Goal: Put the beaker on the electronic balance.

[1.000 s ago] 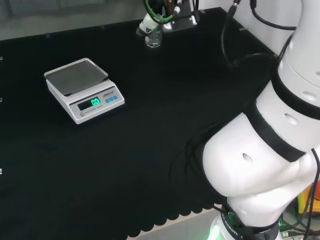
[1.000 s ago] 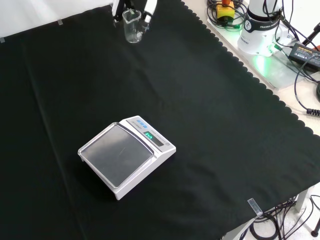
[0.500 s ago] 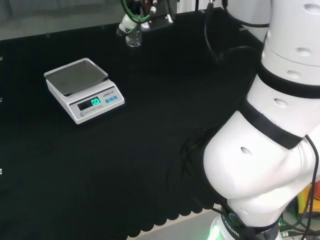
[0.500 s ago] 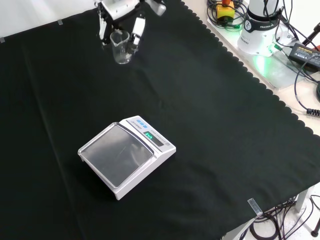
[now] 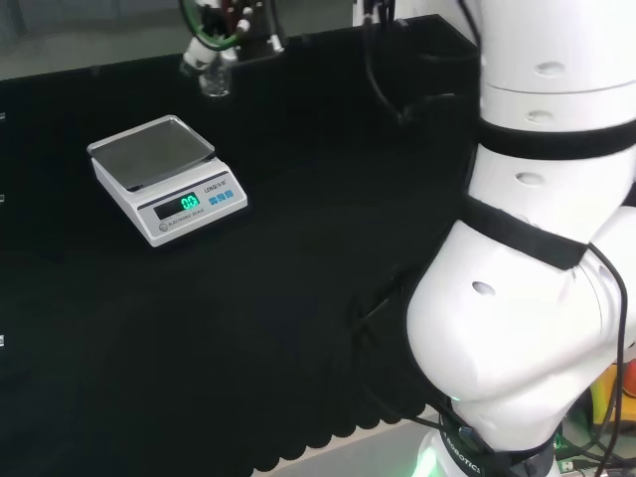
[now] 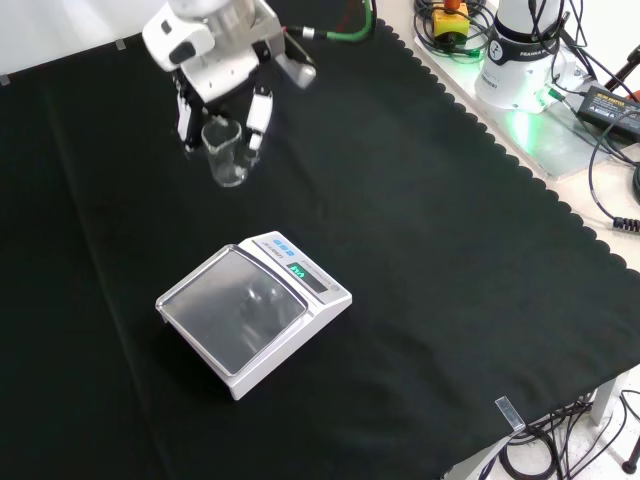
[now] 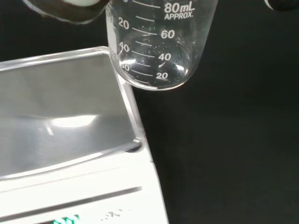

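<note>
This is a laboratory set up for robot trials. A desk (image 6: 420,260) draped in black cloth with a scalloped edge carries an electronic balance (image 6: 252,312) with a steel pan and a lit green display. A clear graduated beaker (image 6: 226,152) with printed volume marks is the glassware in use. A white robot arm (image 5: 527,248) is bolted beside the desk, its base glowing green, with power leads, an adapter (image 6: 612,103) and a yellow stop button (image 6: 449,20) lying near it.

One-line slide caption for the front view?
The hand holds a clear beaker above the black cloth, short of the electronic balance.
</note>
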Available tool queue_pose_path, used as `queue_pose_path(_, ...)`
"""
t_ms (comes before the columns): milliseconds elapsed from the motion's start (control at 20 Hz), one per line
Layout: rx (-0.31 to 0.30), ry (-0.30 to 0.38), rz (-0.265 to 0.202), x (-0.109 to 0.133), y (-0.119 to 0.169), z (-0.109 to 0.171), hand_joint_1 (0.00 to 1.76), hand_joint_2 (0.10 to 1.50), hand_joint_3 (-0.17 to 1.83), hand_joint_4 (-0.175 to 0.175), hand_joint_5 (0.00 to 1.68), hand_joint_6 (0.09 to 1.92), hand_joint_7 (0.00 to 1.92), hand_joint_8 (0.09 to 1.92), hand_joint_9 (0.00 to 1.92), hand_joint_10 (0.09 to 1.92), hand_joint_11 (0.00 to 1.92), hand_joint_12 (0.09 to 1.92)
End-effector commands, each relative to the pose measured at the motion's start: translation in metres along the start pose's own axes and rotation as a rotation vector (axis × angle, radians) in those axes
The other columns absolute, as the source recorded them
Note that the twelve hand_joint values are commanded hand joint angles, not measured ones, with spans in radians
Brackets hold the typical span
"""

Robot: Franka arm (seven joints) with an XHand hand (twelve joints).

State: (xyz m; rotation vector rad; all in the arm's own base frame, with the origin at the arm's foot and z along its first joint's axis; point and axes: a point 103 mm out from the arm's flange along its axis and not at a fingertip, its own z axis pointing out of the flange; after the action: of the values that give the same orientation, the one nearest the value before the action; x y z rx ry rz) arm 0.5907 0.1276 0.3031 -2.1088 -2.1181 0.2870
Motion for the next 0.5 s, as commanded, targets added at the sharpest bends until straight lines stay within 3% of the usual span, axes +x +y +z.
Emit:
queue_pose_path(50,0.034,0.032,-0.032,0.081,0.023,0.019,1.19,1.07,-0.17,-0.111,1.3,0.49,1.72,0.09,1.8,0.09,1.54,0.71)
queue_pose_path(200,0.048,0.049,-0.058,0.094,0.029,0.026,1.19,1.07,-0.17,-0.114,1.3,0.49,1.72,0.09,1.8,0.09,1.54,0.71)
queue_pose_path(500,0.087,0.072,-0.051,0.109,0.04,0.044,1.19,1.07,-0.17,-0.12,1.3,0.49,1.72,0.09,1.8,0.09,1.54,0.71)
